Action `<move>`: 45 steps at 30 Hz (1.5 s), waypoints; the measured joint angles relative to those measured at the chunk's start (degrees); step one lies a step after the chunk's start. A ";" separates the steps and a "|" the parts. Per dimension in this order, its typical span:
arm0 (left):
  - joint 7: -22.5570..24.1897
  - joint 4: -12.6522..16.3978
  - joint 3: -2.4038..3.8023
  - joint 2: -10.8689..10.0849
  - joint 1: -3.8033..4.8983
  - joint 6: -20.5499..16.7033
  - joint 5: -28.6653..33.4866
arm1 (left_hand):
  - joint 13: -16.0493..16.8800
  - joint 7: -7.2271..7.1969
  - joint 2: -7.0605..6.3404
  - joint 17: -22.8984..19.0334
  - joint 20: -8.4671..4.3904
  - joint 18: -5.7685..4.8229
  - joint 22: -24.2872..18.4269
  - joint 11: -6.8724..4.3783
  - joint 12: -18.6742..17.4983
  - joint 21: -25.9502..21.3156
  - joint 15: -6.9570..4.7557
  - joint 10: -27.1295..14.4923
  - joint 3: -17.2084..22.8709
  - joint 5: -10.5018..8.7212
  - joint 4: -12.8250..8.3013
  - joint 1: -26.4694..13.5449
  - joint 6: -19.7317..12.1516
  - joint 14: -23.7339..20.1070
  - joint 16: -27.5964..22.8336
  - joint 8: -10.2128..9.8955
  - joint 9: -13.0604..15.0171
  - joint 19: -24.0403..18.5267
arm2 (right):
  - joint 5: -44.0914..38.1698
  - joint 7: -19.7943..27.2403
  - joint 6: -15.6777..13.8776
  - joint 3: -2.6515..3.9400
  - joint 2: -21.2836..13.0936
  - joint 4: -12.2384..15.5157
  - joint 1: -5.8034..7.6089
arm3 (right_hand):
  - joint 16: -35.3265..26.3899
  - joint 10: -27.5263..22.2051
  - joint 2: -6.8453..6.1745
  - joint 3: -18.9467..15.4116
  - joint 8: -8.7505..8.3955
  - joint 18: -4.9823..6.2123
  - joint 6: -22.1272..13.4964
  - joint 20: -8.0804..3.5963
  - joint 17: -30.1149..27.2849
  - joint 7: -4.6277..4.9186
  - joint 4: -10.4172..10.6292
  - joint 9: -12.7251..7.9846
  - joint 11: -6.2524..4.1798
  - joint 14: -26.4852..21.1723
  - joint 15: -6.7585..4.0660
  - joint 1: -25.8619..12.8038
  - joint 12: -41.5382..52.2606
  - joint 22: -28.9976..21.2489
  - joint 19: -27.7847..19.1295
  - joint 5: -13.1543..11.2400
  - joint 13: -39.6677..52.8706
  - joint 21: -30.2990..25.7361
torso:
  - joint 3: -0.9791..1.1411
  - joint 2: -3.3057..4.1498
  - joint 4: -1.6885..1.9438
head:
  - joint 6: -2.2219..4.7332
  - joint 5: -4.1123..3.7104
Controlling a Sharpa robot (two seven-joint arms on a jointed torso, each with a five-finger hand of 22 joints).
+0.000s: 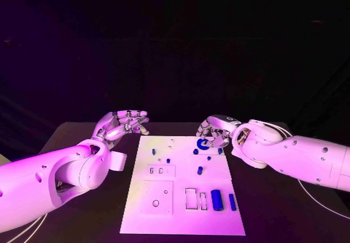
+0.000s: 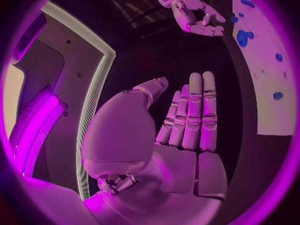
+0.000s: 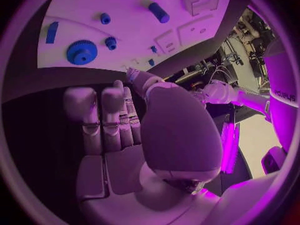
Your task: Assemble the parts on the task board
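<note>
Left hand: the left hand [image 1: 122, 124] hovers at centre left of the head view, just off the upper left corner of the task board [image 1: 138, 212]. It holds nothing; in the left wrist view the left hand [image 2: 181, 130] has its fingers stretched out straight side by side, thumb apart, empty.

Right hand: the right hand [image 1: 216, 132] sits right of centre in the head view, over the board's upper right corner, fingers curved loosely downward above the blue gear [image 1: 202, 144]. Whether a fingertip touches the gear cannot be told there. In the right wrist view the right hand [image 3: 125, 120] is released, fingers curled, nothing in the palm, and the gear [image 3: 82, 51] lies apart from it on the board.

Task board: white plate, centre of the black table [image 1: 292, 212], long side running away from the robot.

Parts: blue cylinder [image 1: 216, 198] and blue bar [image 1: 232, 202] at lower right of the board; small pegs [image 1: 200, 170] scattered mid-board.
</note>
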 measured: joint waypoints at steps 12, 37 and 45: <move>-2.41 3.24 0.42 -0.96 0.00 1.64 -2.27 | -0.01 -0.10 -0.73 4.96 -0.48 0.00 4.92 -0.31 0.00 7.42 -0.53 0.48 0.17 0.00 0.17 -0.74 0.51 -0.53 9.28 0.00 0.04 -1.34 | -5.96 -2.54 3.02 -0.10 2.31 -2.14 -0.33 | 13.03 -2.79 -0.21 0.24 0.44 -1.53 -1.16 0.88 11.22 0.02 0.24 2.32 0.73 0.39 0.41 -0.21 0.00 13.60 2.98 0.00 -0.50 11.81 | -0.16 2.01 1.09 | -0.31 -0.90; -3.57 3.16 0.62 -1.45 0.01 2.45 -2.97 | 0.05 0.10 -0.73 5.58 -0.30 -0.01 6.04 -0.23 0.00 9.15 -0.52 0.80 0.49 0.00 0.49 -0.73 0.70 -0.93 11.00 0.00 0.18 -1.93 | -9.73 -5.20 6.68 -0.20 2.92 -3.12 -0.78 | 14.41 -3.41 -0.21 0.31 0.44 -1.51 -1.15 1.10 11.91 0.02 0.63 3.08 0.93 0.38 0.42 -0.21 0.00 13.59 3.17 0.33 -0.64 13.19 | -0.29 3.42 2.10 | -0.32 -1.74; -3.72 3.15 0.63 -1.49 0.01 2.67 -2.95 | 0.04 -0.11 -0.73 5.64 -0.50 0.00 6.26 -0.32 0.00 9.47 -0.52 0.89 0.81 0.00 0.48 -0.73 0.91 -0.93 11.28 0.01 0.20 -2.14 | -10.04 -5.52 7.13 -0.21 3.23 -3.68 -0.90 | 14.86 -3.41 0.36 1.11 0.88 -1.51 -0.15 1.10 11.91 0.27 1.42 3.55 0.93 0.38 0.42 -0.75 0.00 13.58 3.17 0.70 -0.64 13.41 | -0.27 3.62 2.23 | -0.26 -1.79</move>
